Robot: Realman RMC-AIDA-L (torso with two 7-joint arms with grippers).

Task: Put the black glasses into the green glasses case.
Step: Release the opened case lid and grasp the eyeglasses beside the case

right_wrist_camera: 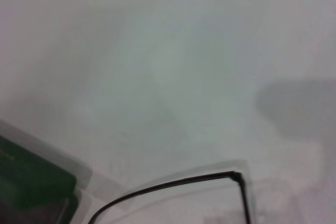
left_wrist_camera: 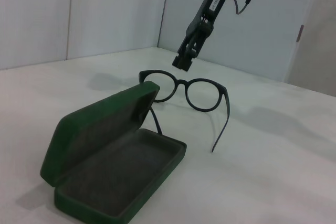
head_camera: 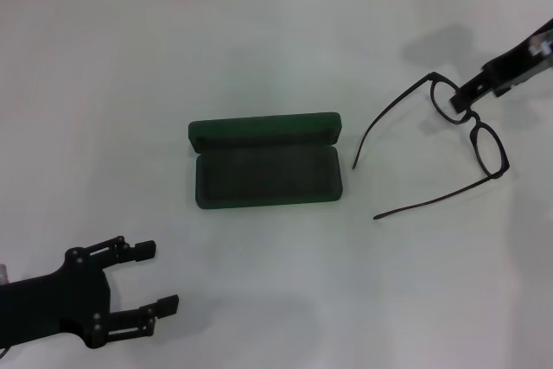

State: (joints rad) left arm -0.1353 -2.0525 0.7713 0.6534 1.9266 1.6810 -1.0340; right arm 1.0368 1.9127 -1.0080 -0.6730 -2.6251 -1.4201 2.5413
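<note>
The green glasses case lies open in the middle of the table, lid standing at its far side and the grey lining bare. To its right are the black glasses, temple arms spread and pointing toward the case. My right gripper reaches in from the right edge and is open above one lens. In the left wrist view that gripper comes down toward the glasses behind the open case. My left gripper rests open at the near left, well away from the case.
The white table runs back to a pale wall. The right wrist view shows one temple arm of the glasses and a corner of the case.
</note>
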